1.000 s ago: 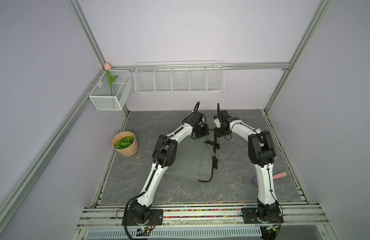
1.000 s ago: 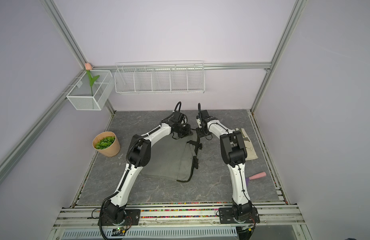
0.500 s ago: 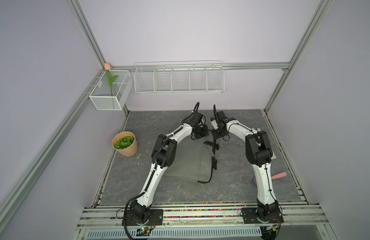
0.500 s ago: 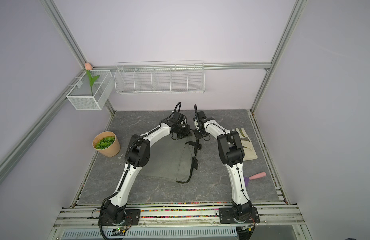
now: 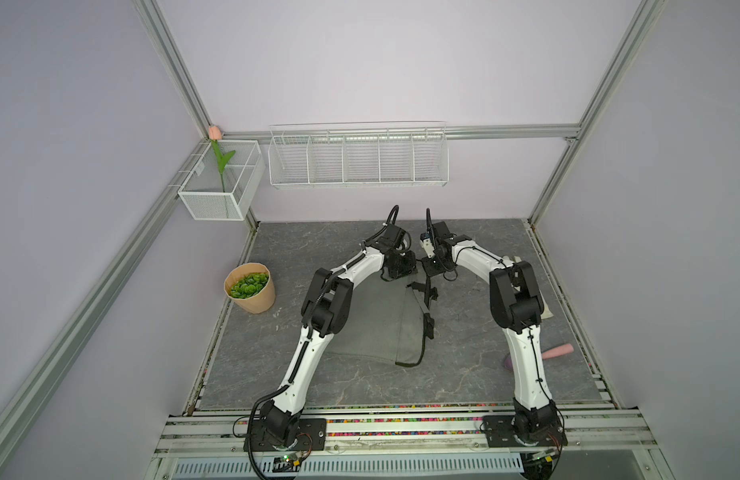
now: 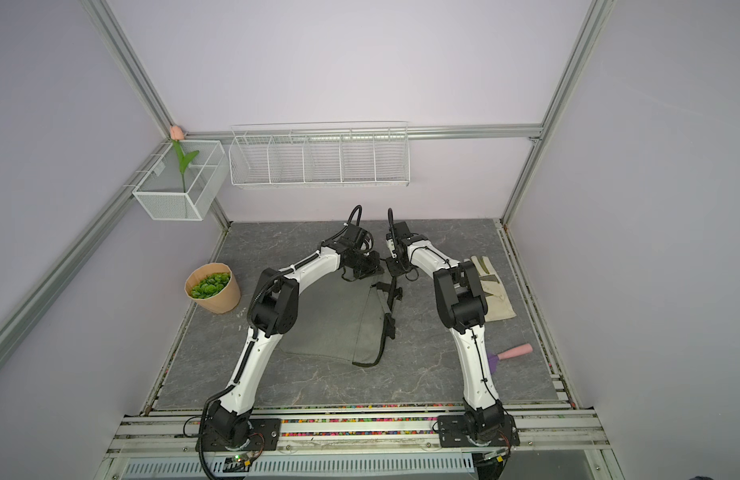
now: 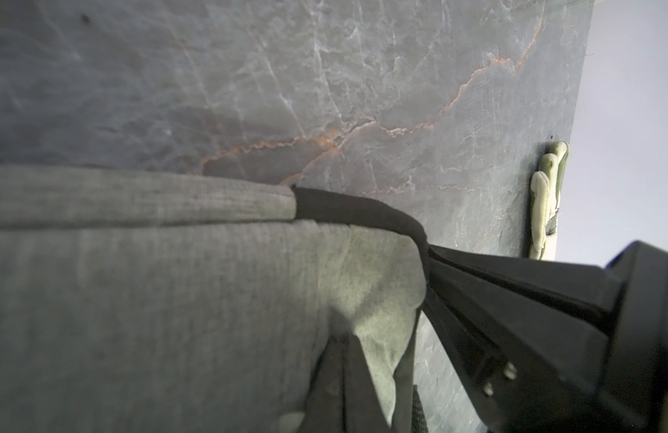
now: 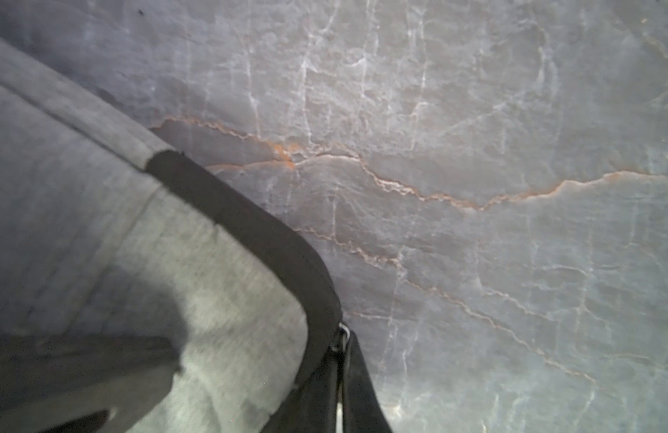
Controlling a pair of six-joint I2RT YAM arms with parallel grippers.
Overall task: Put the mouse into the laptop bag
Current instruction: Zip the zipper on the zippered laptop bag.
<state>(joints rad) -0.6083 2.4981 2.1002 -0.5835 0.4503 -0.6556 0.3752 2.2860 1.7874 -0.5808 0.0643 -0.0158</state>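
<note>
Centrally placed: laptop bag [image 5: 372,328], grey, on the table [image 5: 464,374], 12 o'clock corner raised; mouse: whereabouts cannot be told. Left gripper [image 7: 347,341] clamped tight on grey fabric at that corner; right gripper [image 8: 343,348] clamped on the black zipper edge [image 8: 250,232] alongside. Glove [image 6: 495,291] at 3 o'clock.

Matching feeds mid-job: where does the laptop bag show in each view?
Top view: laptop bag just below centre.
Top view: just below centre too, slightly further left.
Left wrist: grey fabric filling about half the picture.
Right wrist: grey fabric across one corner.
Shared landmark: its black trim.
</note>
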